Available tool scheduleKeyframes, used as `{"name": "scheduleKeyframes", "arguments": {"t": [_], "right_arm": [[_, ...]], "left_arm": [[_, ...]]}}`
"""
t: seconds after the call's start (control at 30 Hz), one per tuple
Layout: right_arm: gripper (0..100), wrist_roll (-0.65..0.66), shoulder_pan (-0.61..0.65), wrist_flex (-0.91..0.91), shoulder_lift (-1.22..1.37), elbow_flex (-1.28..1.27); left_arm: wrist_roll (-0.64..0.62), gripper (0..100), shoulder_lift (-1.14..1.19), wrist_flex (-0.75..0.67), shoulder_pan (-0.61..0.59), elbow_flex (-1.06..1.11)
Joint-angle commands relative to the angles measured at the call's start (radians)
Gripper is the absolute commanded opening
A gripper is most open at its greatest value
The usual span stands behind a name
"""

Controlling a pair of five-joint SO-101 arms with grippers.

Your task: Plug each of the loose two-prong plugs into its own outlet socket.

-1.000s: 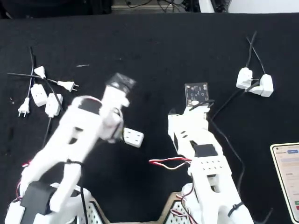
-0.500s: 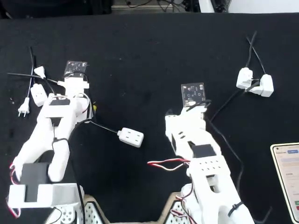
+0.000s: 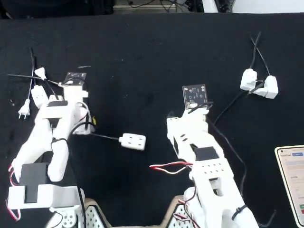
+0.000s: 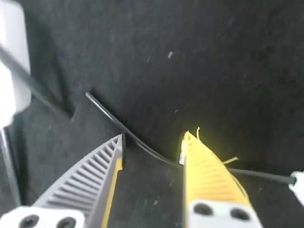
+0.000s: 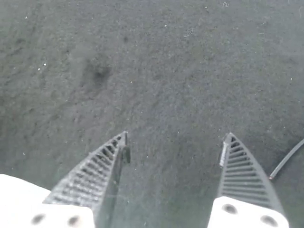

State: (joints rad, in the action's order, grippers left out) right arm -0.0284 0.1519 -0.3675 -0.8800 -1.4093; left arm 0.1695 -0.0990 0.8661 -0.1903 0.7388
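Black cloth [image 3: 152,47] covers the whole work table, and both arms stand over it with nothing grasped. The step in hand appears to be the approach to the small outlet block's cord: the left gripper is down at it, near the group of white sockets [image 3: 39,95] and leads at the table's far left. The left gripper [image 4: 153,137] is partly open just above the cloth, with a thin black lead [image 4: 109,116] running across the gap between its fingers. A two-prong plug [image 3: 23,110] lies loose at the outer edge of that group. The right gripper [image 5: 176,137] is spread wide, over bare cloth near the table's middle. A flat screen device [image 3: 290,175] sits at the right edge. Two white adapters [image 3: 259,85] lie close together at far right. A small outlet block [image 3: 133,140] lies between the arms, and its cord [image 3: 104,137] trails toward the left arm and could snag.
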Motion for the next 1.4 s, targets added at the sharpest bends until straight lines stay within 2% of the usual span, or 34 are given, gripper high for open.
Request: {"name": "scheduleKeyframes", "arguments": {"t": [0.0,0.17,0.33,0.53,0.77,0.87,1.03,1.1,1.2,1.27,1.37], "right_arm": [[29.6,0.0,0.014,0.026,-0.031,0.059],[29.6,0.0,0.014,0.026,-0.031,0.059],[29.6,0.0,0.014,0.026,-0.031,0.059],[29.6,0.0,0.014,0.026,-0.03,0.056],[29.6,0.0,0.017,0.023,-0.028,0.054],[29.6,0.011,0.114,0.014,-0.031,0.035],[29.6,0.242,0.387,-0.006,-0.033,-0.016],[29.6,0.307,0.437,-0.051,-0.033,-0.01],[28.8,0.334,0.491,-0.161,-0.033,0.041],[21.1,0.334,0.526,-0.233,-0.033,0.082],[2.6,0.334,0.591,-0.267,-0.033,0.091]], "left_arm": [[0.017,20,-0.035,0.071,-0.061,0.004],[0.117,20,-0.173,0.236,-0.061,0.036],[0.152,20,-0.394,0.259,-0.071,0.11],[0.147,20,-0.628,0.244,-0.062,0.156],[0.147,20,-0.669,0.114,-0.077,0.237],[0.153,21,-0.678,0.149,-0.068,0.262],[0.15,20,-0.68,0.229,-0.059,0.289],[0.147,20,-0.68,0.236,-0.058,0.289],[0.1,20,-0.68,0.206,-0.058,0.291],[0.031,20,-0.68,0.16,-0.064,0.303],[-0.015,20,-0.68,0.107,-0.065,0.325]]}}
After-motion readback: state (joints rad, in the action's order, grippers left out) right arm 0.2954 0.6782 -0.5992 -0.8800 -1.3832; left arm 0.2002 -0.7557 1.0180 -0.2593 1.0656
